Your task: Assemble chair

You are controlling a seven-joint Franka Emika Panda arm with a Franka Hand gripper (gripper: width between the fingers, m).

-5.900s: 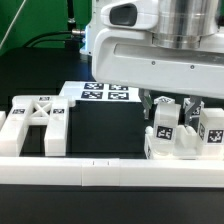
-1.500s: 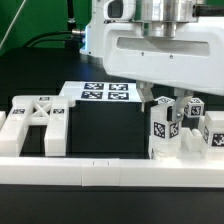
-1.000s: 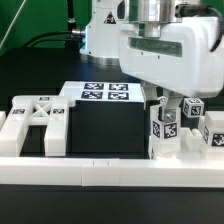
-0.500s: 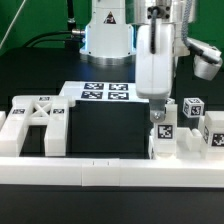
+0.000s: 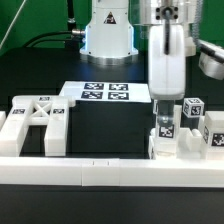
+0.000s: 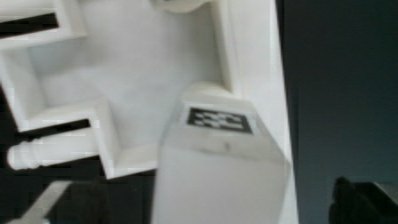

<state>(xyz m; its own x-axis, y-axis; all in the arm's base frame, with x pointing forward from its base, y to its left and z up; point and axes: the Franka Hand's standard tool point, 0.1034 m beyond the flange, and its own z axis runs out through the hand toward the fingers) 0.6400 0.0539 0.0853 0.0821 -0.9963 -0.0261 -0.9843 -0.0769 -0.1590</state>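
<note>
The chair parts are chunky white pieces with black-and-white tags. In the exterior view an X-braced panel [image 5: 36, 116] lies at the left. A tagged white leg [image 5: 164, 130] stands upright at the right, on a white block. My gripper [image 5: 162, 116] hangs straight over this leg with its fingers down round the leg's top. In the wrist view the leg [image 6: 222, 185] rises blurred between two dark fingertips [image 6: 366, 203] that stand wide of it, so the jaws look open. Beyond it lies a white part with a peg [image 6: 43, 153].
The marker board [image 5: 105, 93] lies flat behind the middle. Two more tagged white blocks [image 5: 192, 108] [image 5: 212, 129] stand to the right of the leg. A long low white rail [image 5: 80, 170] runs along the front.
My hand has turned about a quarter turn over the leg, from broadside to edge-on. The leg's tag still faces the camera, and the leg now stands straighter.
</note>
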